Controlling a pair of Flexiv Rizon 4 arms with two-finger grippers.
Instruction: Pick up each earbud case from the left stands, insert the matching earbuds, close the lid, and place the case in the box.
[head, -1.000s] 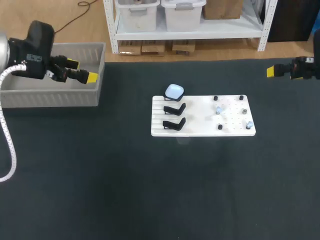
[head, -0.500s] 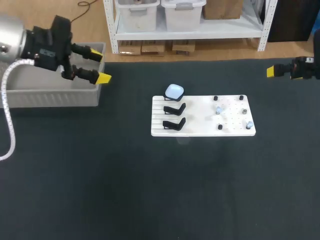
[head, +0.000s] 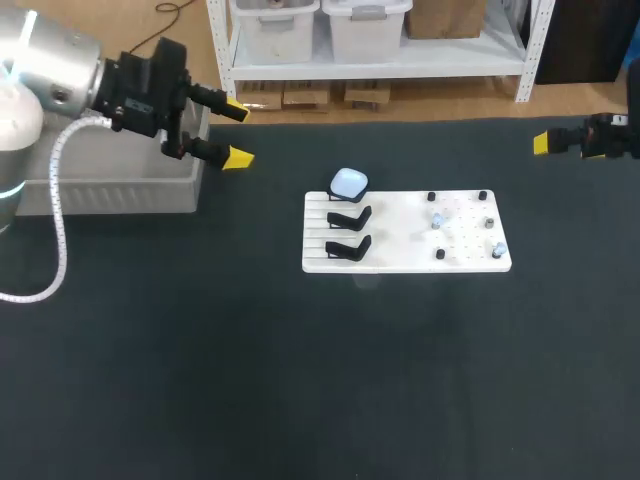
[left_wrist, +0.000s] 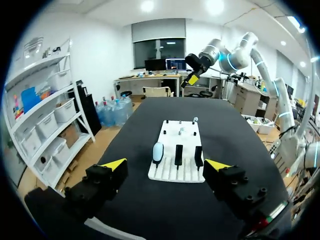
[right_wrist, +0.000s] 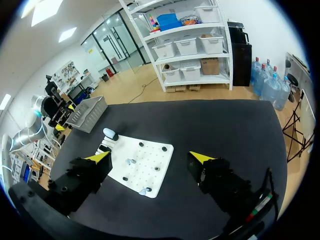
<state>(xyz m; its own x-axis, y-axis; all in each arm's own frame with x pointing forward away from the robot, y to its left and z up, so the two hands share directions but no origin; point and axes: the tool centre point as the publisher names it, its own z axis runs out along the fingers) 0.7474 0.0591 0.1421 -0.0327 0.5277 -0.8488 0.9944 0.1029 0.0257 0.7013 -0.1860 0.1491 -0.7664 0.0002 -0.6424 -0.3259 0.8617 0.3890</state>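
A pale blue earbud case (head: 348, 182) sits shut on the rearmost of three black stands at the left end of the white board (head: 400, 262). The other two stands (head: 349, 232) are empty. Small pale earbuds (head: 437, 221) lie among black pegs on the board's right half. My left gripper (head: 237, 133) hangs open and empty just right of the grey box (head: 110, 190), left of the board. In the left wrist view the gripper (left_wrist: 166, 164) faces the board (left_wrist: 186, 172) and the case (left_wrist: 158, 151). My right gripper (head: 541, 143) stands open at the table's far right; in its own view the right gripper (right_wrist: 151, 157) holds nothing.
The grey box (right_wrist: 90, 114) stands at the table's back left corner. The board (right_wrist: 150, 160) lies near the table's middle, with dark cloth all round it. Black pegs (head: 431, 197) stick up from its right half.
My left gripper has swung right, from over the grey box to just past its right wall, turning toward the board. The right arm has not moved.
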